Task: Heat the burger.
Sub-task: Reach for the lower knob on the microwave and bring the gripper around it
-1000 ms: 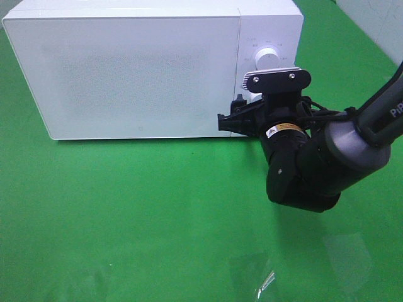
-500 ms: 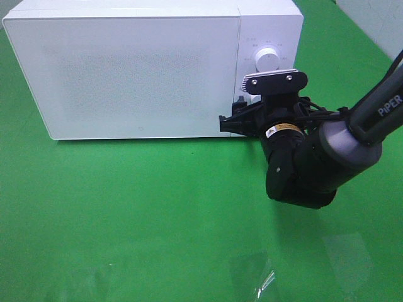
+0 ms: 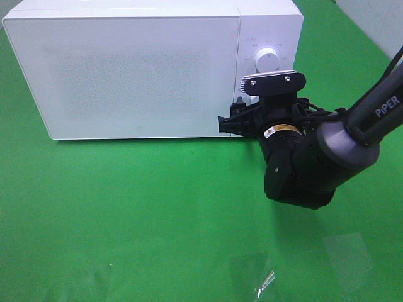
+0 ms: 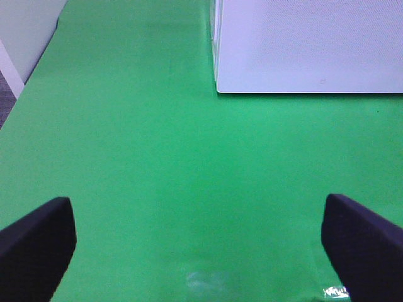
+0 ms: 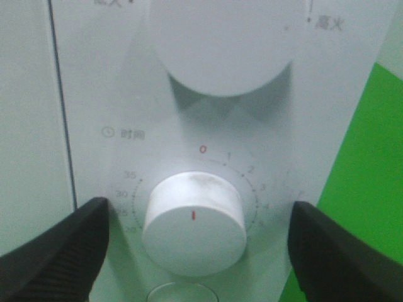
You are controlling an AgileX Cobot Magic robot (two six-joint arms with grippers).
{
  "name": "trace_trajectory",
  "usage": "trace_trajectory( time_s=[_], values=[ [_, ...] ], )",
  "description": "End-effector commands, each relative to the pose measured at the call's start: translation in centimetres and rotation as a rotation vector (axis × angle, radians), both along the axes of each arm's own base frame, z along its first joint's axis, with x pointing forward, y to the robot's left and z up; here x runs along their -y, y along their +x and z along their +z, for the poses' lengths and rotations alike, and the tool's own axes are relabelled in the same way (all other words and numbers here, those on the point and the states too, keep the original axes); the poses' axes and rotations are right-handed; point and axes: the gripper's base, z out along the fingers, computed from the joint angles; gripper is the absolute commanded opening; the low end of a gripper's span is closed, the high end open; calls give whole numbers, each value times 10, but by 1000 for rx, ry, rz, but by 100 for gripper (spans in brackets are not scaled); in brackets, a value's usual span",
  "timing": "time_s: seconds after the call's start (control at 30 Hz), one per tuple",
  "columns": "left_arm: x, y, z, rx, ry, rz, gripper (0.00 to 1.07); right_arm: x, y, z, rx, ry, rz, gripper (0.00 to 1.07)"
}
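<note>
The burger is out of view; the white microwave (image 3: 138,69) stands at the back with its door closed. My right gripper (image 3: 236,123) is at the microwave's control panel. In the right wrist view my right gripper (image 5: 198,242) is open, with its two dark fingers (image 5: 56,251) on either side of the white timer knob (image 5: 195,217) and apart from it. The knob's red mark points up, toward the red 0. My left gripper (image 4: 198,251) is open and empty over the green mat and does not show in the exterior view.
A second, larger white knob (image 3: 266,60) sits above the timer knob on the panel (image 5: 94,82). The microwave's lower left corner (image 4: 302,44) shows in the left wrist view. The green mat (image 3: 126,207) covers the table.
My right arm has shifted slightly left, closer to the control panel. The microwave has not moved.
</note>
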Motion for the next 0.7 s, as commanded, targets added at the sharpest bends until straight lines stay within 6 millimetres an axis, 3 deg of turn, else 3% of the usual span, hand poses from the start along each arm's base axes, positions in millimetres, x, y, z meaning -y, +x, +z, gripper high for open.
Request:
trace_trajectory(
  time_s=[0.03,0.1,0.13,0.17,0.2,0.23,0.27,0.3,0.33,0.37,0.4,0.7],
  values=[
    [0,-1,0,27,1,-2,98,0,7,23,180,12,-22,69],
    [0,-1,0,27,1,-2,98,0,7,23,181,12,-21,64],
    [0,-1,0,27,1,-2,98,0,7,23,185,13,-22,54],
    [0,-1,0,27,1,-2,98,0,7,23,185,13,-22,54],
    [0,-1,0,27,1,-2,98,1,7,24,199,12,-23,41],
    [0,-1,0,27,1,-2,98,1,7,24,199,12,-23,41],
    [0,-1,0,27,1,-2,98,0,7,25,210,11,-18,28],
    [0,-1,0,27,1,-2,98,0,7,25,210,11,-18,28],
    [0,-1,0,27,1,-2,98,-1,7,26,215,10,-9,14],
    [0,-1,0,27,1,-2,98,-1,7,26,215,10,-9,14],
    [0,-1,0,27,1,-2,98,-1,7,26,217,9,-2,4],
    [0,-1,0,27,1,-2,98,-2,7,27,225,21,1,0]
  ],
)
